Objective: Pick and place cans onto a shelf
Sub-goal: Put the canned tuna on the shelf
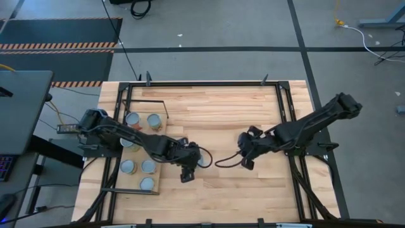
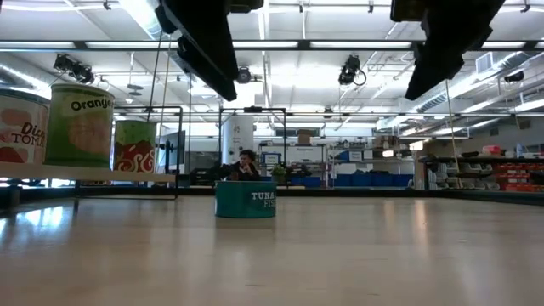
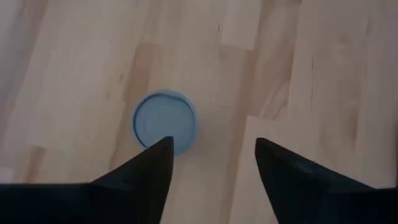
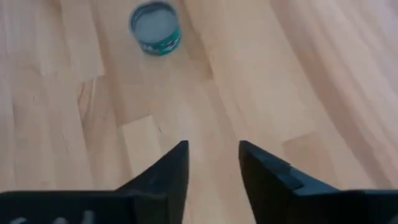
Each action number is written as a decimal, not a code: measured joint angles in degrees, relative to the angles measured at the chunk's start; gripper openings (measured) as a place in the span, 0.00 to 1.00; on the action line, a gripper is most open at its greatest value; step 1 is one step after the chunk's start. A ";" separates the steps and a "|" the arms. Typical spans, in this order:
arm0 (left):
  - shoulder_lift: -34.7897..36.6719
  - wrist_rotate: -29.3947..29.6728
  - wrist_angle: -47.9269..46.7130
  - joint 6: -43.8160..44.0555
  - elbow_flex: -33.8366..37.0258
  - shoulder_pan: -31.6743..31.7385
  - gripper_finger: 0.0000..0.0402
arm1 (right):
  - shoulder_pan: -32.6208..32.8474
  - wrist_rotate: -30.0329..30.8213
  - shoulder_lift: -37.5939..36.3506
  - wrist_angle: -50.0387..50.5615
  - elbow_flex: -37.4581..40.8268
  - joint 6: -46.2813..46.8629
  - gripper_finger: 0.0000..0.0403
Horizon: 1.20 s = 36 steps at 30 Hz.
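Teal can (image 2: 246, 199) labelled "TUNA", under open left tool (image 3: 211, 165)

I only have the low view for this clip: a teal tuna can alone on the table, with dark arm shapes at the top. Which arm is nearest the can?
Observer: The left one. From above, the left gripper hangs right beside the tuna can.
Operator: Are its fingers open?
Observer: Yes. The left wrist view shows them open, with the can just ahead of one fingertip, not between them.
Operator: And the right gripper?
Observer: The right gripper is open and empty, farther from the can.
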State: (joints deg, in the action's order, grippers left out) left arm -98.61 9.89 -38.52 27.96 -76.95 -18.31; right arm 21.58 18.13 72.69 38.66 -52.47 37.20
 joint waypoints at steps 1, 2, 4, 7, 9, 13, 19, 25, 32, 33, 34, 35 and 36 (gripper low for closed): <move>0.00 -0.64 -0.18 0.72 0.00 0.09 0.58 | 0.00 0.67 -0.33 0.25 0.00 0.14 0.39; 0.00 -1.04 -0.20 1.23 0.00 0.16 0.58 | -0.02 1.47 -0.53 0.50 0.00 0.14 0.41; -0.38 -1.84 -0.17 1.67 0.00 0.20 0.63 | -0.31 2.99 -0.60 0.49 0.00 0.17 0.47; -1.82 -5.78 0.10 2.12 0.02 0.54 0.75 | -1.25 4.41 -0.60 0.44 0.00 0.48 0.54; -3.06 -7.54 1.27 0.91 -0.04 0.52 0.83 | -2.03 4.67 -0.60 0.35 0.01 0.01 0.59; -6.91 -6.96 0.78 -2.16 0.00 0.57 0.97 | -3.68 4.45 -0.60 0.59 0.10 -1.26 0.69; -10.87 -1.51 0.72 -4.08 0.07 0.83 0.97 | -4.63 2.97 -0.60 0.91 0.11 -1.53 0.82; -11.21 2.77 2.06 -1.39 -0.02 2.54 0.97 | -4.57 2.60 -0.60 1.18 0.11 -0.30 0.87; -12.98 0.67 2.73 -0.13 0.04 5.07 0.97 | -4.59 2.64 -0.60 0.62 0.11 -0.75 0.87; -13.05 0.18 3.24 -0.13 0.06 5.26 0.97 | -4.61 2.64 -0.60 0.43 0.11 -0.75 0.87; -12.97 -0.11 3.73 -0.16 0.07 5.45 0.97 | -4.63 2.62 -0.60 0.43 0.11 -0.77 0.87; -12.87 -0.25 4.45 -0.38 0.03 5.47 0.97 | -4.71 2.62 -0.60 0.45 0.11 -0.79 0.87; -12.85 -0.28 4.91 -0.44 0.00 5.47 0.97 | -4.76 2.62 -0.60 0.41 0.11 -0.77 0.87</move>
State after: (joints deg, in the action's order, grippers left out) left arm -111.46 9.61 -33.62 27.52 -76.95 -12.84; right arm 16.82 20.75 72.10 39.07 -52.36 36.42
